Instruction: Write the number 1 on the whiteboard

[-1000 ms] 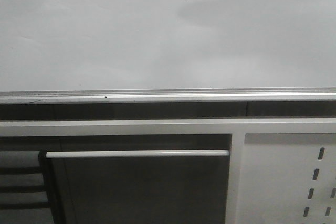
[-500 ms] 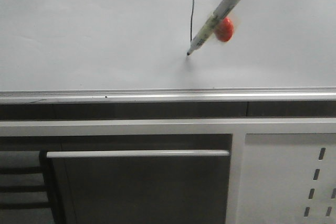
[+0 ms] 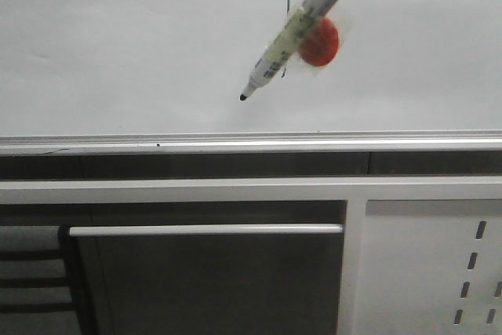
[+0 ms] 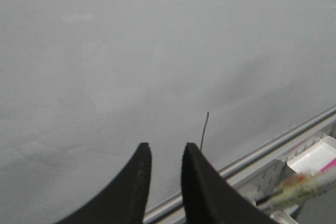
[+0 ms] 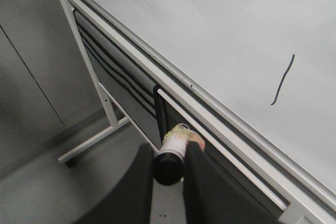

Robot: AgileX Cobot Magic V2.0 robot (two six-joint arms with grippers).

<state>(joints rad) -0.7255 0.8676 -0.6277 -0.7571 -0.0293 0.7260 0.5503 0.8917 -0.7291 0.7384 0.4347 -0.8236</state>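
The whiteboard point(image 3: 118, 45) fills the upper front view, with its silver rail point(image 3: 235, 143) below. The number 1 point(image 5: 282, 80) is a thin dark stroke, hooked at its lower end. In the front view the number 1 point(image 3: 288, 1) is mostly hidden behind the marker point(image 3: 302, 25), whose black tip points down-left beside a red-orange blob point(image 3: 319, 41). My right gripper point(image 5: 169, 150) is shut on the marker point(image 5: 176, 140), seen end-on. My left gripper point(image 4: 165, 146) is open and holds nothing, facing the whiteboard point(image 4: 131, 51) close to the number 1 point(image 4: 205, 127).
Below the rail are a dark panel with a white bar handle point(image 3: 204, 230) and a white metal panel with slots point(image 3: 439, 272). The board's stand foot point(image 5: 89, 142) rests on the grey floor. A grey wall stands to one side in the right wrist view.
The stroke was drawn over the last second. Since half a second ago the marker tip has moved down and left off the stroke's lower end, and the dark gripper has left the front view.
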